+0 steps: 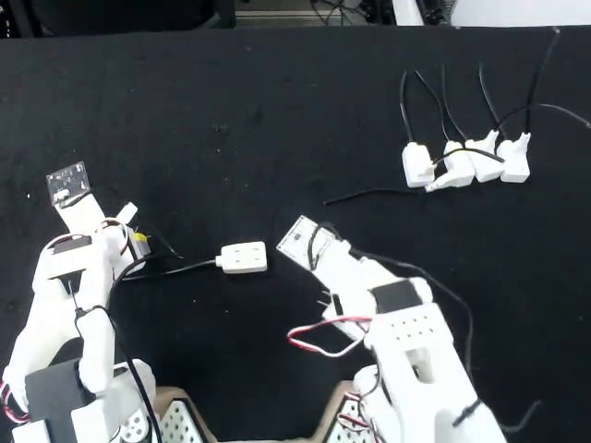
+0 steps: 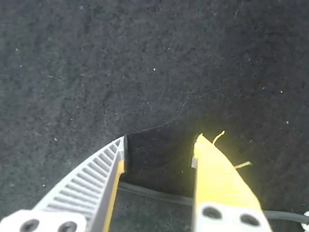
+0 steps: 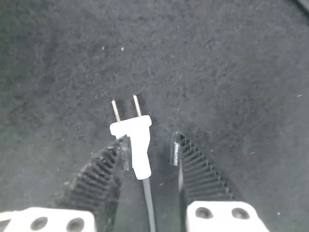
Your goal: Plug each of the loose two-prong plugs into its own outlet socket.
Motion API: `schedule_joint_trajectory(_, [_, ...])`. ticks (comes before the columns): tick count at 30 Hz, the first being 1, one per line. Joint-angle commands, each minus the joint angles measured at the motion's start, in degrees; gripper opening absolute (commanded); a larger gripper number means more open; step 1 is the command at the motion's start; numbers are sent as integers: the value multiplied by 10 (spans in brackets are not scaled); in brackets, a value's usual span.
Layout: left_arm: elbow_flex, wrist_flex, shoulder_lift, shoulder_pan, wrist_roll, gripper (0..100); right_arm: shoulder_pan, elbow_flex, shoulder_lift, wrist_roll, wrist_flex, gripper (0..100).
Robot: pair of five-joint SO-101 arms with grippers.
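Note:
A white two-prong plug [image 3: 134, 143] lies on the black cloth between the fingers of my right gripper [image 3: 150, 147], prongs pointing away and its cord running back under the wrist. The gripper is open, and the plug rests against one ribbed finger [image 3: 104, 169]. Left of that arm lies the white outlet socket [image 1: 243, 257]. My left gripper [image 2: 159, 150] is open just above bare cloth, beside the socket's black cable [image 2: 154, 192]; in the high view this left gripper [image 1: 134, 227] is at the table's left. Several more white plugs [image 1: 462, 161] lie in a row at the far right.
The socket's cable [image 1: 175, 269] runs left from the socket to the left arm. A loose black cord [image 1: 369, 194] trails across the cloth below the row of plugs. Black cloth [image 1: 231, 120] covers the whole table.

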Motion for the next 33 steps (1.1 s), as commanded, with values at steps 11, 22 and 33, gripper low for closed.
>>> schedule_joint_trajectory(11, [-27, -7, -15, -2, 9, 223, -22, -51, 92, 4, 4, 127])
schedule_joint_trajectory(22, [-26, -7, -17, -3, 9, 223, -48, -55, 92, 5, 5, 127])
schedule_joint_trajectory(33, [-25, -7, -18, -3, 9, 223, -23, -63, 96, 5, -43, 127])
